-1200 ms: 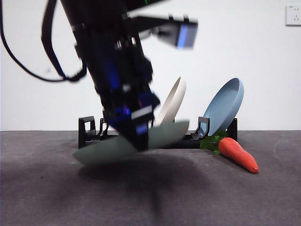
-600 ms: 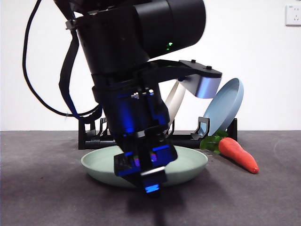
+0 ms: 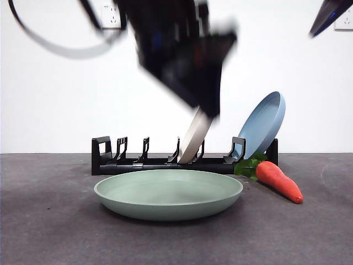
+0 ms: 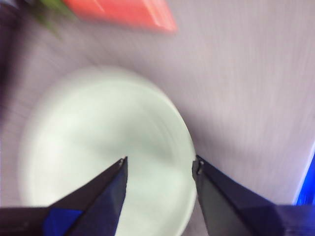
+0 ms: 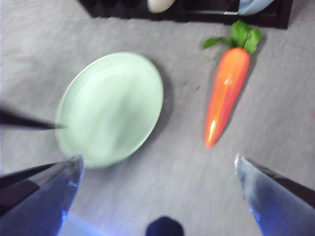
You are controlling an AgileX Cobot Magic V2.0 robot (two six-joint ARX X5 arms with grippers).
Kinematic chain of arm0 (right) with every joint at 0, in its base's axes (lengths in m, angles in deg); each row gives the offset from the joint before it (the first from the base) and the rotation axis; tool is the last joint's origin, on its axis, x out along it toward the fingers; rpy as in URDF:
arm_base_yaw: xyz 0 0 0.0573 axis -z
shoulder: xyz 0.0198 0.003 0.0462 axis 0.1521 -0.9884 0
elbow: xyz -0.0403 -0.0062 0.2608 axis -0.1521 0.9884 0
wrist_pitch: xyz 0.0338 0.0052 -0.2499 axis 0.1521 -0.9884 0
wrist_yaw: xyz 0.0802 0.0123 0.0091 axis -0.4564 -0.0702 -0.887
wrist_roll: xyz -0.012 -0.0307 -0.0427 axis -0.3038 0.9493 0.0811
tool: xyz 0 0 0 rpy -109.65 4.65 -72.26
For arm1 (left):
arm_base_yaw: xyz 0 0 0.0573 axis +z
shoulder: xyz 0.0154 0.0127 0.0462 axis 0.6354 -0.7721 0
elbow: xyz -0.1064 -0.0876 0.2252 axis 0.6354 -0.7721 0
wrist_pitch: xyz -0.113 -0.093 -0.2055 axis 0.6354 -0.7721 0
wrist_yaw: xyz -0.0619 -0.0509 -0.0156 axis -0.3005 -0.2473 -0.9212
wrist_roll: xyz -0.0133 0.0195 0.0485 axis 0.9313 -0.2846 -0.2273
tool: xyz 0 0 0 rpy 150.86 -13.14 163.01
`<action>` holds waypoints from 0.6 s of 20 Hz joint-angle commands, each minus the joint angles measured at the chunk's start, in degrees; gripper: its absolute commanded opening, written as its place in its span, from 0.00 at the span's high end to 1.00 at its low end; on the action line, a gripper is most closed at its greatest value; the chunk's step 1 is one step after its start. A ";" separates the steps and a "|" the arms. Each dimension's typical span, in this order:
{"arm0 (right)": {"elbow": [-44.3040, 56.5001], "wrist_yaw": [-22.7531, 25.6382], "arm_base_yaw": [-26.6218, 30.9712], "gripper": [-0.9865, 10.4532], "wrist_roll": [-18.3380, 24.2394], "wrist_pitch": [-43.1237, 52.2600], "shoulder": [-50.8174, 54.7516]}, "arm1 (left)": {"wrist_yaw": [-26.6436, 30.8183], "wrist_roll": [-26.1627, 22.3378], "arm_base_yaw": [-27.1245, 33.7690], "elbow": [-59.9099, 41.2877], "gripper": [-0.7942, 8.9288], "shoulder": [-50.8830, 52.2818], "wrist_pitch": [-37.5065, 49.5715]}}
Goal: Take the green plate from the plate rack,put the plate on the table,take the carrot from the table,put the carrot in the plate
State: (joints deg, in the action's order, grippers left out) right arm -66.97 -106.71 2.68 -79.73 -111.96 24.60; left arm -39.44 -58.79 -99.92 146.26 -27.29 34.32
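1. front view: green plate [image 3: 168, 194] sits flat on the table [image 3: 49, 232], in front of the plate rack [image 3: 154, 162], nothing on it.
2. carrot [image 3: 278, 181] lies just beside the plate, apart.
3. my left gripper [image 4: 158, 166] hangs open and empty above the plate.
4. my right gripper [image 5: 157, 162] is wide open, well above; should drop over carrot mid-body, jaws across it.
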 commanded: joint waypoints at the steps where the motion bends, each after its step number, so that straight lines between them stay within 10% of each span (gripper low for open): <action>1: -0.09 1.01 -0.79 0.39 -0.87 5.46 -6.29 | -0.22 7.98 -0.20 1.44 0.68 5.46 -2.01; 12: -0.09 21.24 -10.05 0.39 -3.41 33.22 -34.64 | -0.83 19.23 -0.31 2.82 0.68 29.68 -6.32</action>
State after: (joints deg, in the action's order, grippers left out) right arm -66.99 -85.84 -7.39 -82.33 -78.93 -9.76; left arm -40.16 -40.89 -100.01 149.27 2.52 27.90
